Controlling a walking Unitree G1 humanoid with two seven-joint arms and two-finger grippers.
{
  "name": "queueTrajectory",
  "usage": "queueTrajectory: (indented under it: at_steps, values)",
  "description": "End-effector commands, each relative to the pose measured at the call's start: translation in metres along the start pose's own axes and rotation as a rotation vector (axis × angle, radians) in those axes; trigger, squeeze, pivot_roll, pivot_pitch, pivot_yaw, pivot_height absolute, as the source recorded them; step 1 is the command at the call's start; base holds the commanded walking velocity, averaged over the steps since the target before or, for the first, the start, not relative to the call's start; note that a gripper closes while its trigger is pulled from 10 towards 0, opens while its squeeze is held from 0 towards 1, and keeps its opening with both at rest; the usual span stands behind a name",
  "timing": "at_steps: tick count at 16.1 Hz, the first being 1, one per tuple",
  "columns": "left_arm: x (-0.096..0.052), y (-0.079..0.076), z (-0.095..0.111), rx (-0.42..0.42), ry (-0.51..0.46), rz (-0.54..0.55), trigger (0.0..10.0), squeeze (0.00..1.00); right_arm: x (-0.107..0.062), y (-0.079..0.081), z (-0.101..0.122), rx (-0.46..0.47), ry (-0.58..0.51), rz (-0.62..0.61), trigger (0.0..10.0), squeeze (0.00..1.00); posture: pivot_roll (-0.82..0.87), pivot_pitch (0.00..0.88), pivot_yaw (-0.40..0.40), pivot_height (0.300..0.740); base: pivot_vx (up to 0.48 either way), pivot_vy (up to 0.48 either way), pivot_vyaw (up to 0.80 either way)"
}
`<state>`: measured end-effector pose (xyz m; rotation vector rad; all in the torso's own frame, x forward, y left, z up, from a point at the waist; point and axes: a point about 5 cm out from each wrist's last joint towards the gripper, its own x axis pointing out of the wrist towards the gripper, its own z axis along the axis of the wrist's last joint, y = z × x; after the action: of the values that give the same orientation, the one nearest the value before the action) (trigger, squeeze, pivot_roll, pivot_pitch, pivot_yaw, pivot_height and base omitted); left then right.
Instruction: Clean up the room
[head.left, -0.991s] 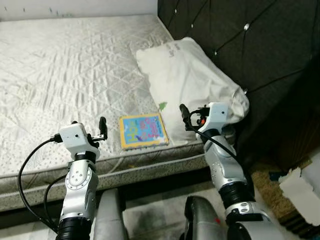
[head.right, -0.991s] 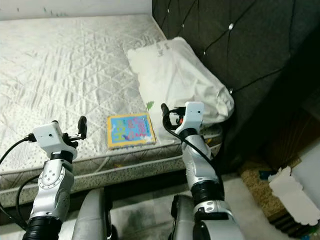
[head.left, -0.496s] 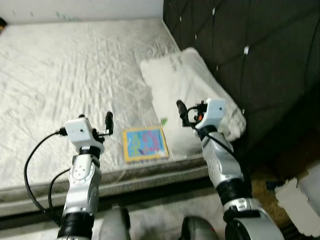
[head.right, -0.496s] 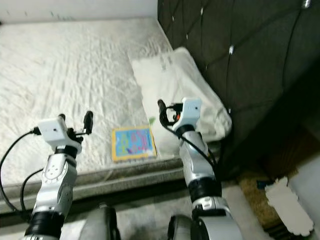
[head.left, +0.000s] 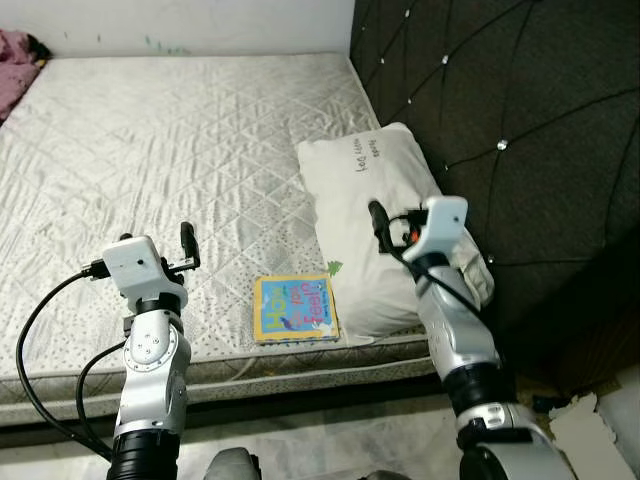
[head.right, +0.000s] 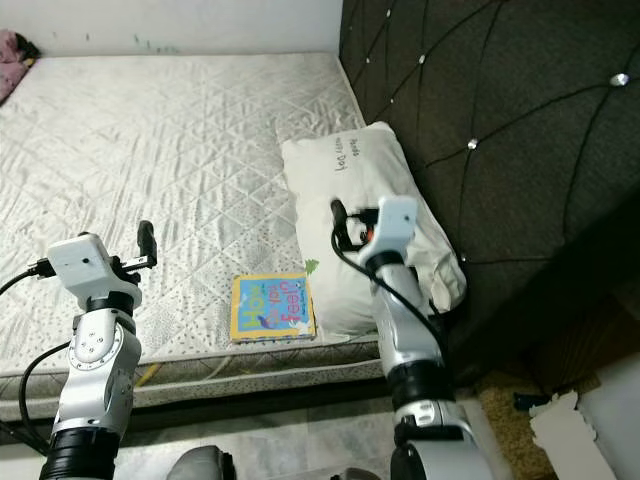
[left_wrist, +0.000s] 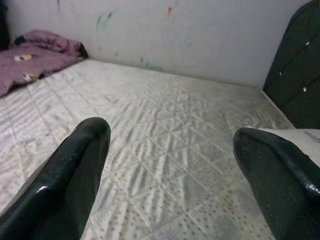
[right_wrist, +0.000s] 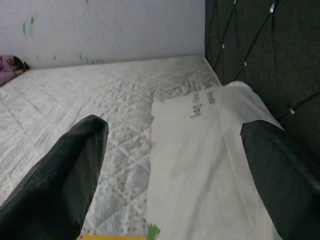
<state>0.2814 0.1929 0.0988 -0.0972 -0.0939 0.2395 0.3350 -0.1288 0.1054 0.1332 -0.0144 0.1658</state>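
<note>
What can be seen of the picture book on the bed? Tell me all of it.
The picture book is thin and square with a yellow border and a light blue cover carrying colourful lettering and drawings too small to read. It lies flat and closed on the quilted white mattress, near the front edge, one side right by the white pillow; whether they touch cannot be told. A small green leaf printed on the pillow shows by its far corner. The left pincer and right pincer hover apart from it.

Quilted matt cloth mattress (head.left: 200, 150), soft cloth pillow (head.left: 375, 200), glossy picture book (head.left: 294, 308), tufted dark headboard (head.left: 500, 100)
</note>
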Motion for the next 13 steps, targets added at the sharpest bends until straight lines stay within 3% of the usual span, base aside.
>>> queueTrajectory:
  at_steps: [1,4,8,13]
  values:
    - [-0.0004,-0.0042,-0.0031,0.0,0.03,-0.026,10.0,0.0,-0.0004,0.0018,0.0036,-0.004,-0.017,-0.002,10.0,0.0,-0.05,0.0,-0.029,0.74,0.0,0.0,0.0]
    - [0.0018,-0.0046,-0.0097,0.022,0.094,-0.013,10.0,0.0,0.0004,0.0012,0.0044,-0.009,-0.014,-0.006,10.0,0.0,-0.05,0.0,-0.028,0.74,0.0,0.0,0.0]
    - [0.0023,-0.0042,-0.0094,-0.007,0.095,-0.013,10.0,0.0,-0.0006,0.0026,0.0009,-0.004,0.004,-0.001,10.0,0.0,-0.05,0.0,-0.035,0.74,0.0,0.0,0.0]
    - [0.0028,-0.0085,-0.0108,-0.039,0.12,-0.04,10.0,0.0,-0.0002,0.004,-0.0013,-0.023,0.021,0.01,10.0,0.0,-0.05,0.0,-0.037,0.74,0.0,0.442,0.0]
